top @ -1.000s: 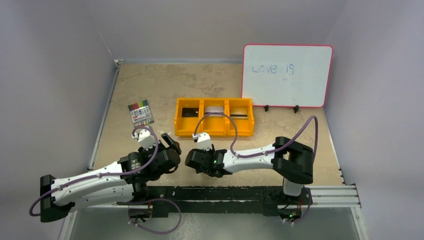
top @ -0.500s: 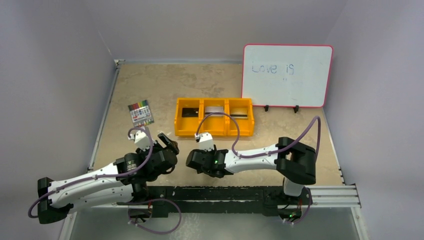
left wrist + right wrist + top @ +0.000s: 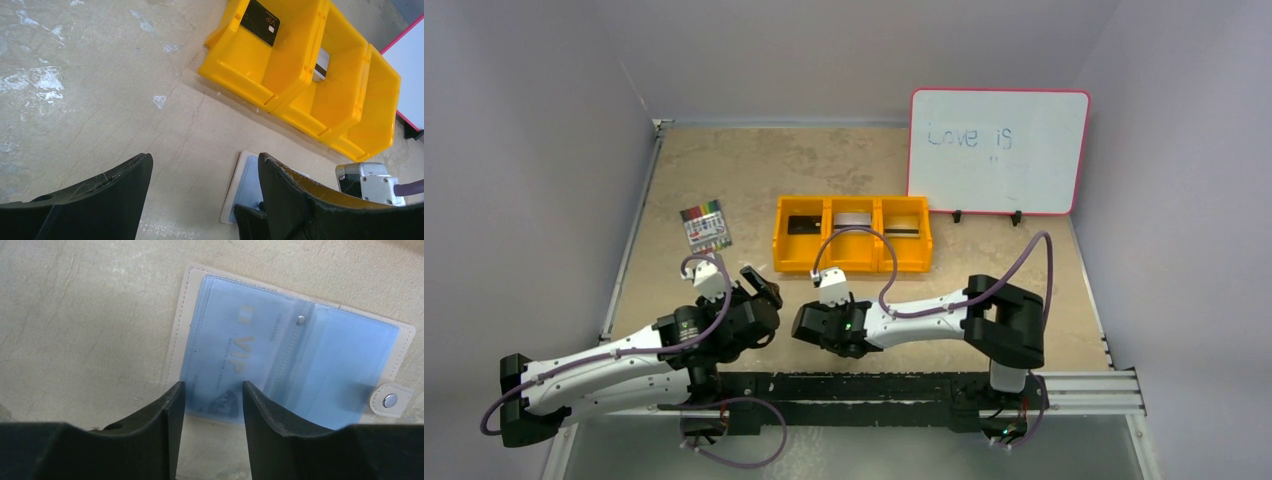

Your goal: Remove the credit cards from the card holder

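The card holder [image 3: 295,355] lies open and flat on the table, its light blue panels up and a pale tab strap [image 3: 391,400] at its right end. A card marked VIP [image 3: 227,365] shows through the left panel. My right gripper [image 3: 213,387] is open, with its fingertips over the near edge of that left panel. My left gripper [image 3: 205,159] is open wide and empty, just left of the holder [image 3: 245,185], whose corner shows between its fingers. In the top view my right gripper [image 3: 809,325] hides the holder, and my left gripper [image 3: 764,290] is beside it.
An orange three-compartment tray [image 3: 852,262] stands behind the grippers with a card in each compartment; a black VIP card [image 3: 260,15] lies in the left one. A pack of coloured markers [image 3: 705,227] lies at the left. A whiteboard [image 3: 999,152] stands at the back right.
My left arm has drawn back a little toward the near left. My right gripper has shifted slightly left over the holder. Nothing was taken hold of.
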`<action>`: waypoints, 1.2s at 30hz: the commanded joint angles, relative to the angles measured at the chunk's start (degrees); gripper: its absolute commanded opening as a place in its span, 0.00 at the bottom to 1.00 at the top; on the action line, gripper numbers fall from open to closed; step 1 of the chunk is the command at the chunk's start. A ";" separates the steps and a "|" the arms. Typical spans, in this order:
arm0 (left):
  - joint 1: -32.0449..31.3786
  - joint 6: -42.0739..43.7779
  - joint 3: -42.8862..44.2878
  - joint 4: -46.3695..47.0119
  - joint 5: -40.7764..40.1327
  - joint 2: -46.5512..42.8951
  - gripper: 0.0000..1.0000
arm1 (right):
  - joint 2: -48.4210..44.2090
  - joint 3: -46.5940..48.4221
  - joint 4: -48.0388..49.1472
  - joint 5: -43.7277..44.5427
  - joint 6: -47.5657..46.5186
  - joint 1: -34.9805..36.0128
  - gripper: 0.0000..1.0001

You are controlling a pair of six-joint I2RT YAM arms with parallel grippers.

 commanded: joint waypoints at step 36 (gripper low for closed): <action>-0.05 2.70 0.02 5.13 1.84 4.09 0.76 | -18.27 -16.24 2.76 -0.17 15.89 -6.48 0.00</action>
